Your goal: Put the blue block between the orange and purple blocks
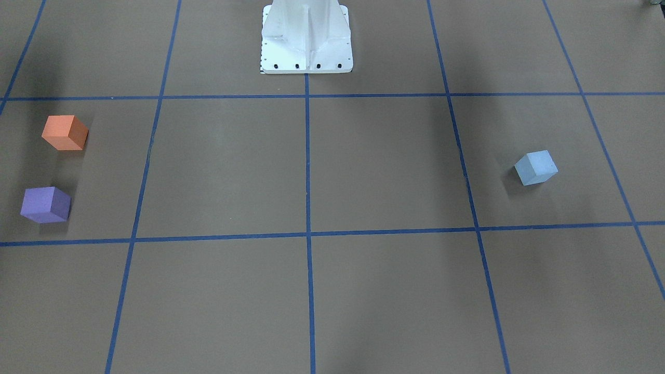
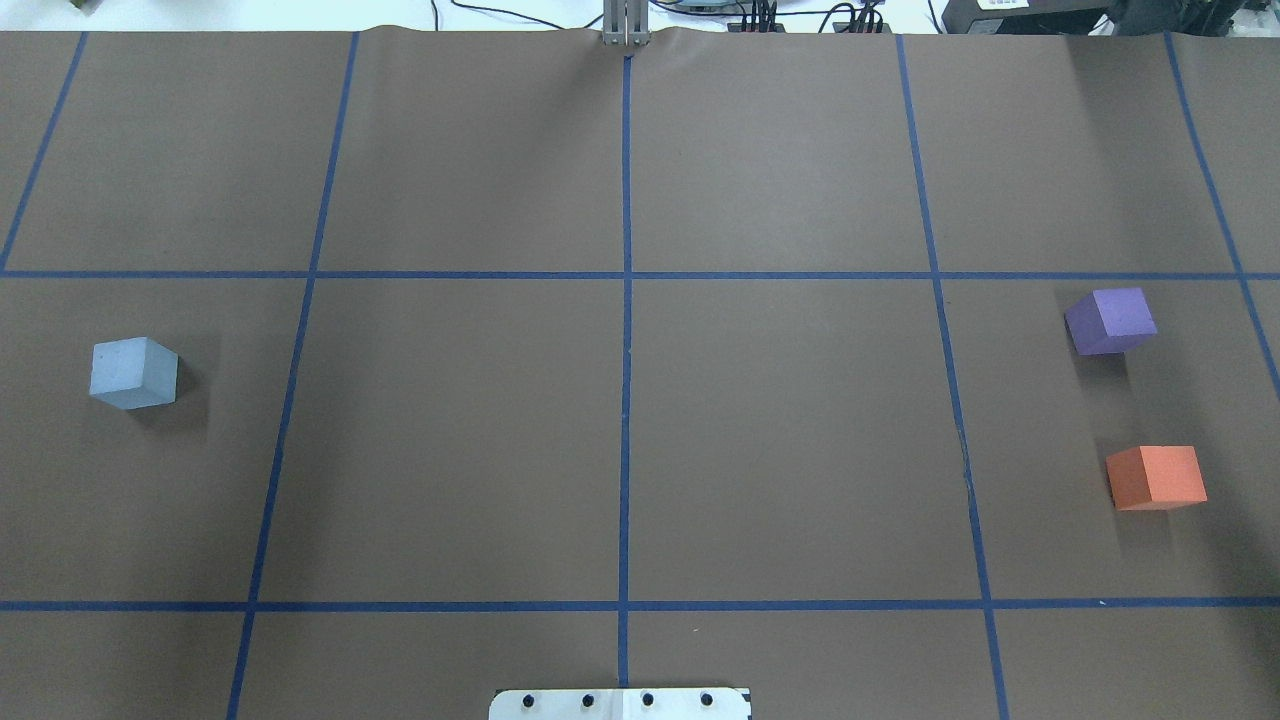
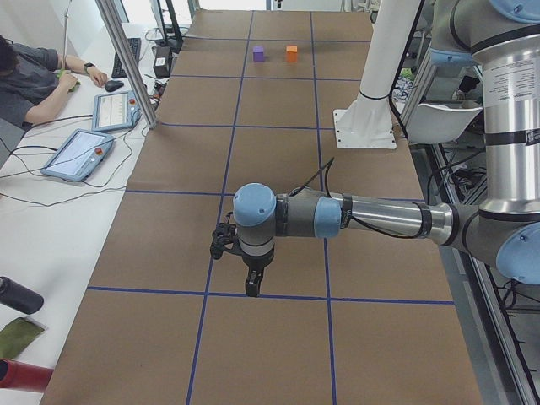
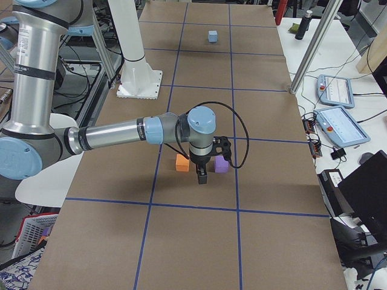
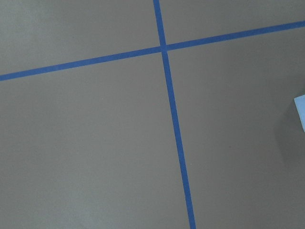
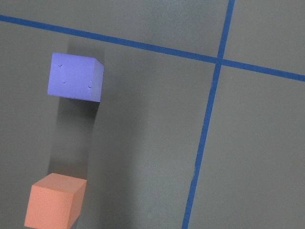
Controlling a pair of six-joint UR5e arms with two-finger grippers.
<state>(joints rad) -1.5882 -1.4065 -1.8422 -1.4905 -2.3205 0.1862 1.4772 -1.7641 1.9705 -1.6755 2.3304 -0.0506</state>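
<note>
The light blue block [image 2: 133, 372] sits alone on the brown table's left side, and its corner shows at the left wrist view's right edge [image 5: 301, 112]. The orange block [image 2: 1156, 477] and the purple block [image 2: 1110, 320] sit on the right side with a gap between them, and both show in the right wrist view. My left gripper [image 3: 251, 285] hangs above the table and hides the blue block in the exterior left view. My right gripper [image 4: 201, 175] hangs beside the orange [image 4: 182, 162] and purple [image 4: 221, 164] blocks. I cannot tell whether either is open or shut.
The white robot base [image 1: 306, 36] stands at the table's near middle edge. Blue tape lines [image 2: 626, 300] divide the table into squares. A metal post [image 3: 126, 63], tablets [image 3: 80, 153] and a seated operator [image 3: 29, 76] are beside the table's far side.
</note>
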